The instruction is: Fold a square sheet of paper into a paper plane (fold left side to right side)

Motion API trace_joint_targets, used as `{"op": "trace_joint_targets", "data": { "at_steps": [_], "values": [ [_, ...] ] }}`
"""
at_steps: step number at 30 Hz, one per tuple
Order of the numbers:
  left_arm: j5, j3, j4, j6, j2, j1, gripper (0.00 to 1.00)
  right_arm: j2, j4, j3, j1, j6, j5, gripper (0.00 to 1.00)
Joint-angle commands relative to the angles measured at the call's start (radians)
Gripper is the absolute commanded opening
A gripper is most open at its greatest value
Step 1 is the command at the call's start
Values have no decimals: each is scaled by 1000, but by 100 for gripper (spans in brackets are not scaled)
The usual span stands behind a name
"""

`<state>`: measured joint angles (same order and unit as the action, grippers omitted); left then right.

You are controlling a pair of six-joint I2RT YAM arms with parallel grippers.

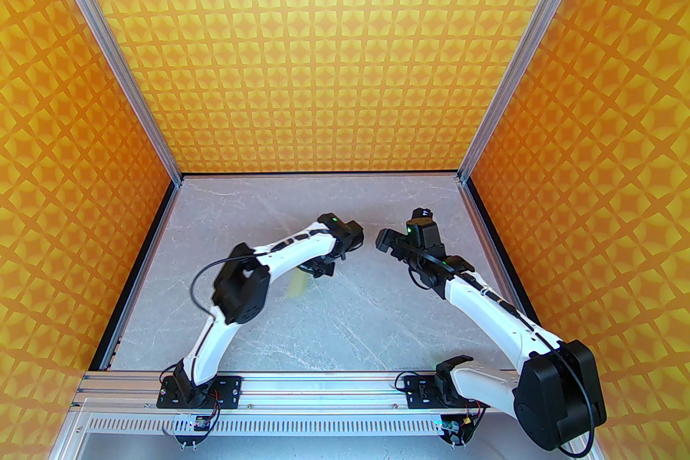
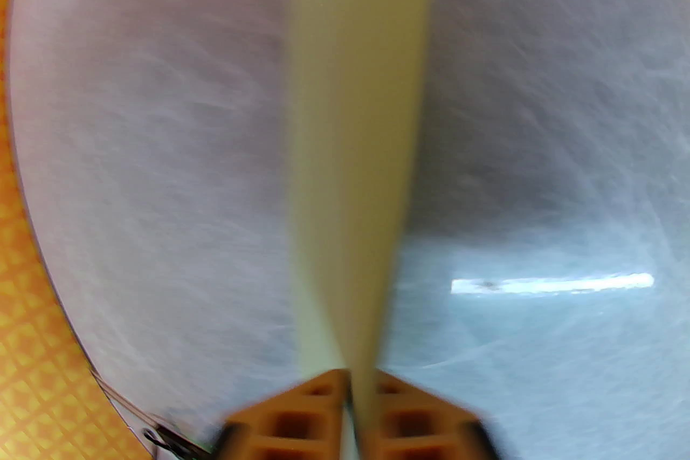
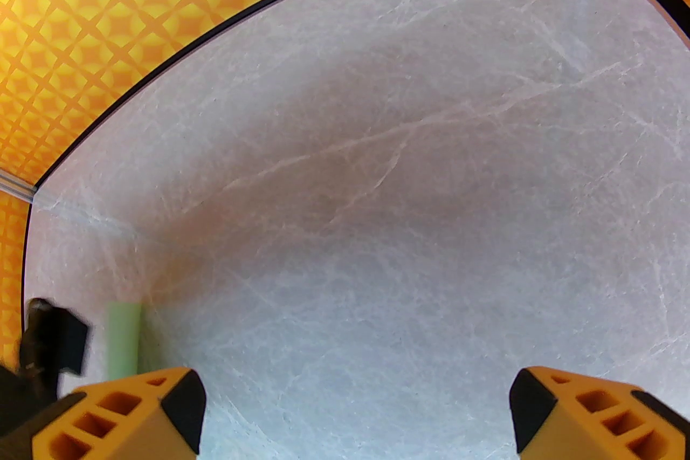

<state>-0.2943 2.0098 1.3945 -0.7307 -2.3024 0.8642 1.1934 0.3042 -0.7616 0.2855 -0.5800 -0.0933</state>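
Note:
The paper plane is a slim pale strip, blurred by motion, running up from between my left gripper's orange fingertips. The jaws stand almost together with the paper pinched in the narrow gap. From above, the left gripper hangs over the middle of the table, and the pale paper smears down and to the left of it. In the right wrist view the plane is a short mint-green strip at the lower left. My right gripper is wide open and holds nothing; it hovers right of centre.
The grey marble tabletop is walled by orange patterned panels at the back and on both sides. An aluminium rail carrying both arm bases runs along the near edge. Bare table lies between the two grippers.

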Motion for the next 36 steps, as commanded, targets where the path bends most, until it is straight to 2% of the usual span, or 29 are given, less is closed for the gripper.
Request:
{"op": "trace_joint_targets", "data": {
  "at_steps": [1,3,4,7,9,13,16,18,22,27,32,36],
  "values": [
    [157,48,-78,-25,34,0,34,-12,-3,21,-3,29,92,96],
    [190,23,-129,-30,66,-5,36,7,-31,31,-3,23,176,87],
    [202,0,-152,-31,87,-11,42,19,-50,34,-2,19,217,81],
    [244,-128,-264,-34,192,-46,50,74,-113,38,4,-26,344,60],
    [270,-248,-363,-36,283,-77,63,118,-129,27,37,-60,360,49],
    [283,-524,-594,-13,489,-149,99,185,-171,0,159,-127,308,33],
    [282,-707,-726,8,616,-213,99,266,-278,-4,236,-235,302,13],
    [282,-820,-797,6,687,-275,99,341,-302,-47,295,-280,284,5],
    [310,-1021,-961,2,804,-342,99,483,-353,-126,385,-349,259,1],
    [368,-1178,-1101,-27,879,-369,100,614,-398,-180,399,-393,260,0],
    [425,-1252,-1184,-63,882,-369,97,704,-352,-267,399,-335,307,0],
    [455,-1265,-1198,-79,861,-370,96,733,-315,-294,396,-311,296,0]
  ]
}}
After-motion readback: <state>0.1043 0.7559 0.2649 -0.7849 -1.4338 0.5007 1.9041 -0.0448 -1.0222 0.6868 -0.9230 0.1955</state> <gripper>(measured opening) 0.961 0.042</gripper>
